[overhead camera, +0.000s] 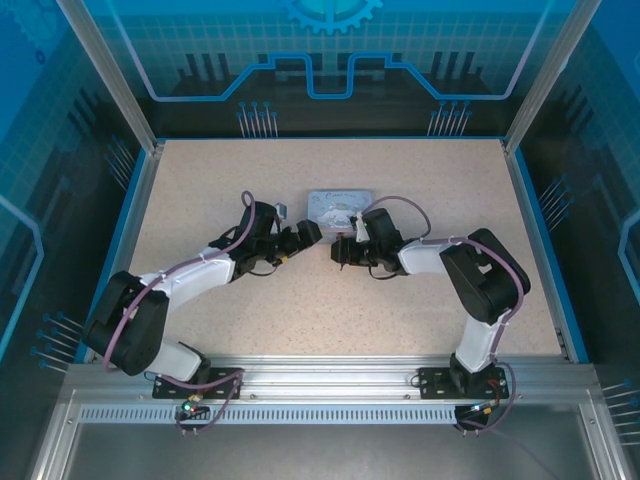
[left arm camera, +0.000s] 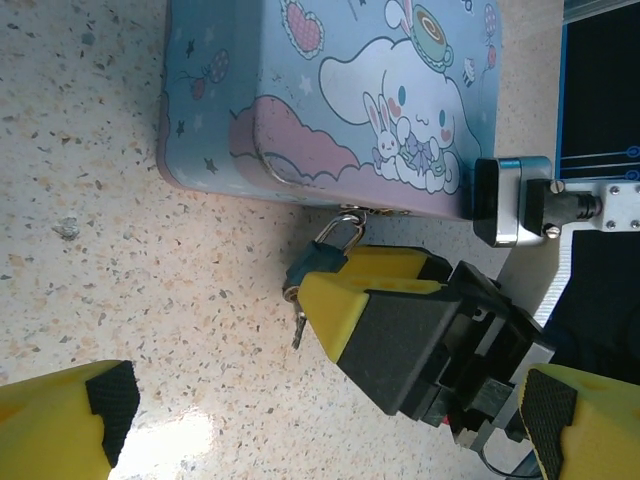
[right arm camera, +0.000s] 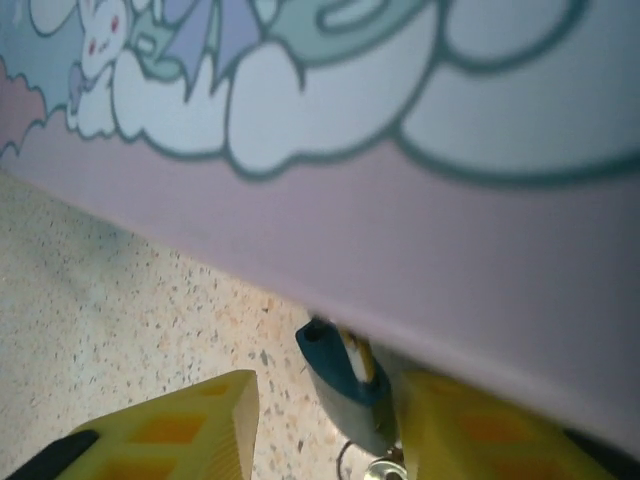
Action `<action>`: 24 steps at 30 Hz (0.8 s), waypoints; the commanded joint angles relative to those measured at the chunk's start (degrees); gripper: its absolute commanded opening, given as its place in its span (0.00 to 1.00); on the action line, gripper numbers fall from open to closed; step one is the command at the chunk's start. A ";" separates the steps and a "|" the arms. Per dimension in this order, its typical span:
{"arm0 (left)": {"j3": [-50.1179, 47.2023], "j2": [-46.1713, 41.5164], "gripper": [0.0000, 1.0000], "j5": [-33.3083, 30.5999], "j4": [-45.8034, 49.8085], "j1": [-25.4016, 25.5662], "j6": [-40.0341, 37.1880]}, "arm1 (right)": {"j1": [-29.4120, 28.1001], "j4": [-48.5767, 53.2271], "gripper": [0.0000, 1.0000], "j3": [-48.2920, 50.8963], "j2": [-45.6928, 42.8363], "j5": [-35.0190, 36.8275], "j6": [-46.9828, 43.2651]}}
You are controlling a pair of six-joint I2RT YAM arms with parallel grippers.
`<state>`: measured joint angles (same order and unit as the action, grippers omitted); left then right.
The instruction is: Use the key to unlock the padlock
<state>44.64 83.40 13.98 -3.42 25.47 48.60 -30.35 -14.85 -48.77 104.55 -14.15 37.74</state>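
Note:
The small blue padlock (left arm camera: 318, 262) hangs by its thin shackle from the front edge of the cartoon tin (left arm camera: 330, 90), its body resting on the table. The thin dark key (left arm camera: 298, 326) sticks out of the padlock's lower end. My right gripper (right arm camera: 325, 430) straddles the padlock (right arm camera: 350, 385). Its right yellow finger (right arm camera: 480, 435) is against the padlock body and its left finger (right arm camera: 180, 435) stands a gap away. My left gripper (left arm camera: 320, 430) is wide open with nothing between its fingers, just short of the padlock. From above, both grippers (overhead camera: 310, 233) (overhead camera: 343, 247) meet at the tin's front edge.
The tin (overhead camera: 340, 207) lies flat at the middle of the speckled table (overhead camera: 200, 180). The small grey part just left of the tin is my left wrist camera. Blue walls and aluminium posts close in the table on three sides.

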 commanded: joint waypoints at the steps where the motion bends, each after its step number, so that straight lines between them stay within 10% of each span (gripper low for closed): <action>1: -0.21 0.67 0.99 1.64 -2.09 -0.82 1.32 | -0.52 1.79 0.30 -0.88 1.31 1.27 -0.62; 8: -0.22 0.72 0.99 2.02 -2.73 -0.95 1.83 | -0.15 6.67 0.00 -0.51 -1.59 1.97 -3.97; 24: 0.68 -0.90 0.99 2.28 -1.83 -0.96 2.03 | 2.24 24.21 0.00 -0.64 -10.67 3.45 -16.51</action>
<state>44.62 83.53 14.85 -5.43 25.06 49.65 -28.69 4.19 -49.17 95.94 -11.31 25.15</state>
